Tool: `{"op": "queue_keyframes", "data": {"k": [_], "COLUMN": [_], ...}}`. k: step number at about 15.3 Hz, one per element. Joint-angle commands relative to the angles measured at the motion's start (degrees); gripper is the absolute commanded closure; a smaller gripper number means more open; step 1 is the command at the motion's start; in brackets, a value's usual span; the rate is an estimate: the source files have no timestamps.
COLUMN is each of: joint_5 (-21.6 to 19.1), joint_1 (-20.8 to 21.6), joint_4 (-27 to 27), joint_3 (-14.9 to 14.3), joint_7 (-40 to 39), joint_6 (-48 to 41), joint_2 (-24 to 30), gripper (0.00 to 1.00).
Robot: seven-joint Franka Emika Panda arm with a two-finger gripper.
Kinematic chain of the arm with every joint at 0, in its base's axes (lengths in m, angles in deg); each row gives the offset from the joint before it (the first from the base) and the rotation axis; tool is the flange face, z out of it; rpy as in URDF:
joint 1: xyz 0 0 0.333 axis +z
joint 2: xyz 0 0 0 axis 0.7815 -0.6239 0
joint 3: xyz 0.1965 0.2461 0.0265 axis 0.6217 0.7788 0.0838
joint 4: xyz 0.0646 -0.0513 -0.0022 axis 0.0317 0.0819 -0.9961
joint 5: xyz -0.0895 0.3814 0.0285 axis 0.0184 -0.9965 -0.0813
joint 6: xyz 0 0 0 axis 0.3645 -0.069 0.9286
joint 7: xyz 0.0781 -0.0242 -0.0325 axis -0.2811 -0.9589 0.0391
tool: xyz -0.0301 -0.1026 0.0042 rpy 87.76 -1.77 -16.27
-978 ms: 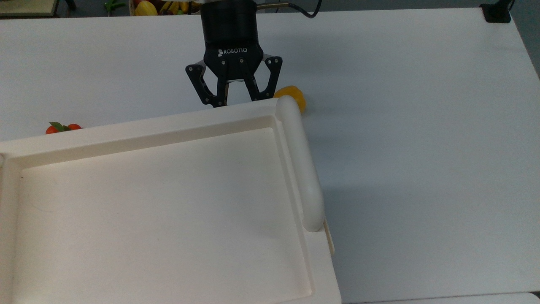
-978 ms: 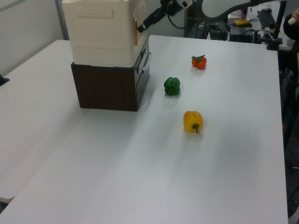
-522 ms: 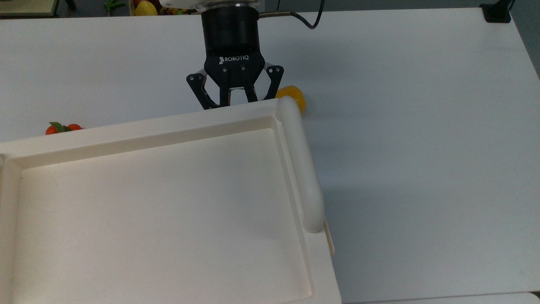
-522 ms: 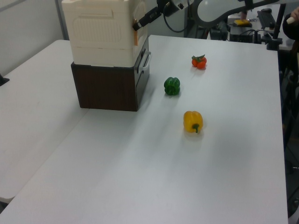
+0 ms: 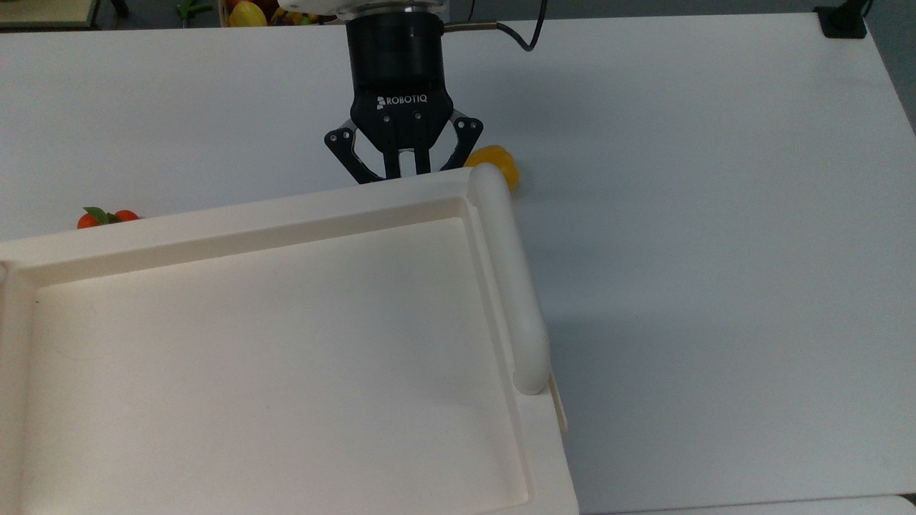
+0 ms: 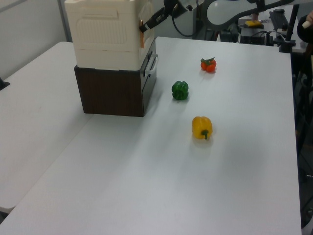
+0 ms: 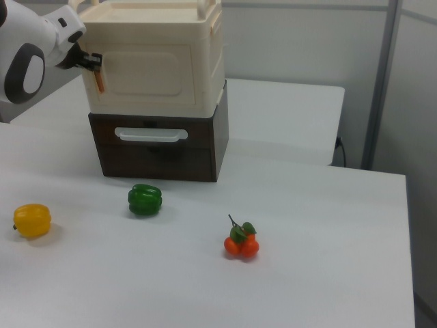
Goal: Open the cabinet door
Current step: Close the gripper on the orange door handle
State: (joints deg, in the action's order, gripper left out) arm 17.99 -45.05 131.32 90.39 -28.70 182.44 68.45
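Observation:
The cabinet door [image 7: 147,72] is the cream front panel of the upper box and lies flush with it. A thin orange-brown handle strip [image 7: 99,82] runs down the door's edge at the right view's left, and shows again in the left view as the handle strip [image 6: 142,35]. My black gripper [image 7: 93,63] sits at the top of that strip. In the top view the gripper [image 5: 408,172] points down at the cabinet's front edge. Its fingers [image 5: 392,166] are drawn close together and their tips are hidden behind the recessed cream top [image 5: 250,343].
A dark brown drawer unit [image 7: 157,154] with a white pull carries the cream cabinet. A thick white bar [image 5: 512,286] lies along the top. On the table in front are a green pepper [image 7: 145,199], a yellow pepper [image 7: 32,220] and orange tomatoes [image 7: 240,244].
In the top view the fingers have narrowed from a wide spread to nearly parallel. The gripper has shifted slightly closer to the cabinet's front edge. The door has not moved.

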Motion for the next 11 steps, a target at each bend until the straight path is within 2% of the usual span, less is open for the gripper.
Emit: {"op": "queue_keyframes", "data": {"k": [1,3,11], "joint_5": [-0.2,-0.2,-0.3], "joint_1": [-0.3,-0.5,-3.7], "joint_4": [3.1,4.3,4.3], "joint_3": [-0.1,-0.1,-0.1], "joint_7": [-0.2,-0.1,-0.1], "joint_6": [0.3,-1.1,-20.7], "joint_2": [1.4,2.6,8.7], "gripper": [1.00,1.00,1.00]}}
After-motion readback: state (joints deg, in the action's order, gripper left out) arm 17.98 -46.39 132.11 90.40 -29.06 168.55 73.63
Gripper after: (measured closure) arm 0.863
